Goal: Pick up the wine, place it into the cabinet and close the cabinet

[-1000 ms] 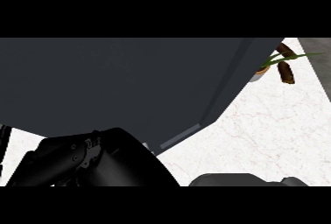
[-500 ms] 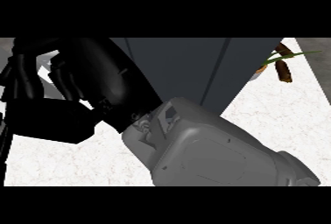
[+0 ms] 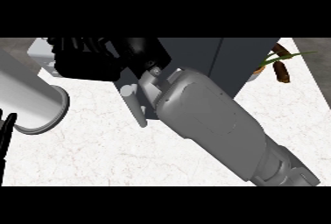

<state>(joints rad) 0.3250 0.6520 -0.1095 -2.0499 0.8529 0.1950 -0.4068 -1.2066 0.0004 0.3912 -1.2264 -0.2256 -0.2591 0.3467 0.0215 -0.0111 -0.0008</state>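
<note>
My right forearm [image 3: 207, 118] crosses the view from the lower right to the upper left. Its black right hand [image 3: 97, 57] sits at the top left, next to the dark cabinet [image 3: 213, 61]. The hand is bunched up against a pale grey object [image 3: 44, 54] at the top left edge, and how it is posed is not clear. No wine bottle shows anywhere. The cabinet's front is a flat dark face with one vertical seam. A grey cylinder stands on the counter at the left edge, with a black sliver of the left hand [image 3: 5, 133] below it.
A potted plant [image 3: 279, 63] with green leaves stands on the white marble counter [image 3: 116, 153] to the right of the cabinet. Bare counter stretches across the lower left and the far right.
My right forearm and hand have swung up from the lower edge and across to the upper left. The dark cabinet face now fills far less of the view, and a grey cylinder has appeared.
</note>
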